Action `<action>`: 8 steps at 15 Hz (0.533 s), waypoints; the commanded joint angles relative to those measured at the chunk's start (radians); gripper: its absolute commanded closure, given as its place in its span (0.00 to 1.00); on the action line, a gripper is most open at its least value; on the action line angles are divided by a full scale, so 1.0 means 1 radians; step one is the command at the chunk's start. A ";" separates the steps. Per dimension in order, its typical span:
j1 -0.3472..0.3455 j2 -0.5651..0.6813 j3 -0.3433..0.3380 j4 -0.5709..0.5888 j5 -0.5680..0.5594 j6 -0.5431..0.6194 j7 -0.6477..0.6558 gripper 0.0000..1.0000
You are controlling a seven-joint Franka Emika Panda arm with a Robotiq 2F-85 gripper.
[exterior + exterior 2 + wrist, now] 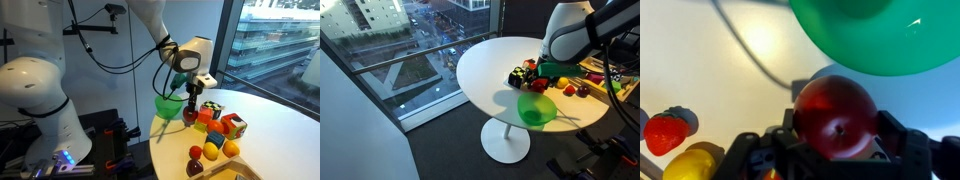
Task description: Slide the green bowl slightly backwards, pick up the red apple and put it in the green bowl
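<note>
The red apple (836, 117) sits between my gripper's (838, 132) two black fingers, which are shut on it. The green bowl (875, 35) lies just beyond the apple in the wrist view, close to it but apart. In an exterior view the gripper (190, 108) holds the apple (190, 115) low over the white table, right beside the green bowl (168, 104), which stands at the table's edge. The bowl (537, 109) also shows in an exterior view near the table's rim; there the apple shows in the gripper, just behind the bowl.
A round white table (280, 120) carries coloured toy cubes (232, 125) and several toy fruits (212, 152) behind and beside the gripper. A red strawberry (664, 132) and a yellow fruit (690, 165) lie to one side. A cable's shadow (750, 55) crosses the table. A window runs behind.
</note>
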 commanded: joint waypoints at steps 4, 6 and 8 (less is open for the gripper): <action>0.015 -0.126 0.000 -0.010 0.019 -0.088 -0.023 0.43; 0.014 -0.160 0.006 -0.014 0.022 -0.104 -0.027 0.43; 0.013 -0.195 0.016 -0.019 0.032 -0.123 -0.039 0.43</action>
